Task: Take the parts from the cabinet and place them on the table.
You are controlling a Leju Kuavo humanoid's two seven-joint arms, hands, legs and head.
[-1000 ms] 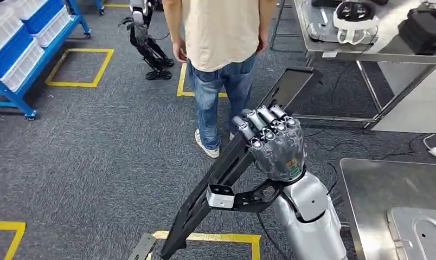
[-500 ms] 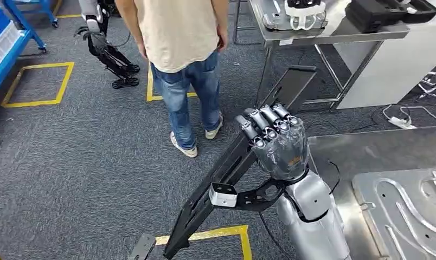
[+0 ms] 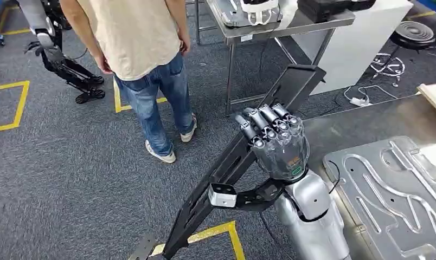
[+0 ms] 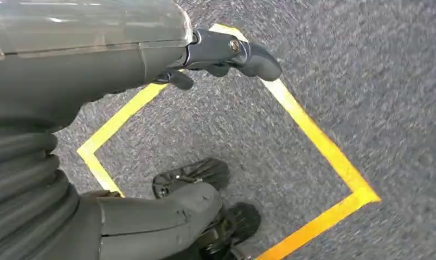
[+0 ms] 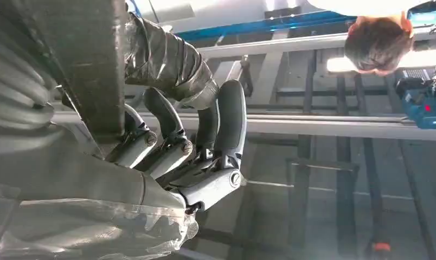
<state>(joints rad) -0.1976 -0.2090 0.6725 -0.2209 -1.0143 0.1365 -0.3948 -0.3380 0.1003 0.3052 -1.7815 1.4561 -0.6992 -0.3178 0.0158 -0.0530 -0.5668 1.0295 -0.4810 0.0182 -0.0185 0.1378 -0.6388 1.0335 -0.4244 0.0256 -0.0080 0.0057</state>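
Black and long, the part (image 3: 226, 168) is slanting across the head view, gripped near its middle by the right robot hand (image 3: 275, 142), whose fingers (image 3: 257, 125) are curling over its edge. In the right wrist view the same fingers (image 5: 175, 142) are wrapping around the dark bar (image 5: 91, 65), so the hold looks firm. One end of the part is reaching up toward a far steel table (image 3: 292, 24); the other is dipping low toward the yellow floor tape (image 3: 216, 234).

Judging from this, the carrying step is under way: the part is out of the cabinet and is being brought to the counter (image 3: 362, 124), which lies just to the robot's right with a pressed metal panel (image 3: 389, 189) lying on it. The part is not yet over the counter; it is hanging above the carpet (image 3: 85, 179) beside it.

The left robot hand (image 4: 226, 54) is hanging at the robot's side above the carpet, holding nothing, its fingers loosely curled.

A person (image 3: 142, 54) is standing close ahead, near the part's raised end. The next move probably calls for swinging the long part right over a bare stretch of counter, levelling it, and keeping its ends away from the person and the metal panel before letting go.
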